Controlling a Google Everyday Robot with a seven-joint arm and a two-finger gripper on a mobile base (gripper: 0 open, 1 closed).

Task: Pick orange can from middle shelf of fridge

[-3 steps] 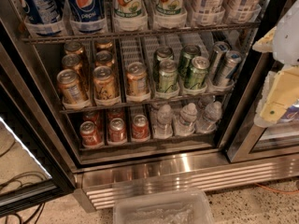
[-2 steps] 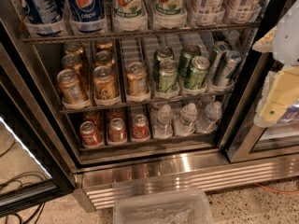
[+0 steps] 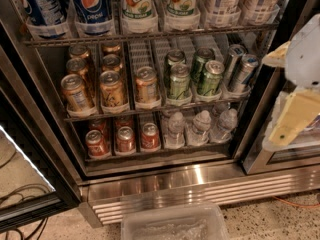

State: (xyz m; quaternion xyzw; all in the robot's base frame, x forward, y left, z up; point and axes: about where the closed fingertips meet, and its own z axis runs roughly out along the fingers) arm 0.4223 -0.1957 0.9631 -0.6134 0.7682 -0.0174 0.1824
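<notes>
View into the open fridge (image 3: 200, 181). The middle shelf (image 3: 150, 112) is running across the centre of the view, its clear lanes holding cans in rows. Orange cans are filling the three lanes toward 9 o'clock. The nearest orange can (image 3: 146, 83) is standing upright at the front of the third lane, just left of centre, with an empty-looking lane stretch behind it. Green cans (image 3: 179, 80) are occupying the lanes toward 3 o'clock. Large soda cans (image 3: 92, 4) are standing on the rack at 12 o'clock; red cans (image 3: 125, 139) and water bottles (image 3: 200, 129) are sitting on the rack below, toward 6 o'clock. The gripper (image 3: 272, 100) is hanging at 3 o'clock, outside the cabinet and well apart from the orange cans, its jaws apart and holding nothing. A clear plastic bin (image 3: 175, 223) is lying on the floor at 6 o'clock.
</notes>
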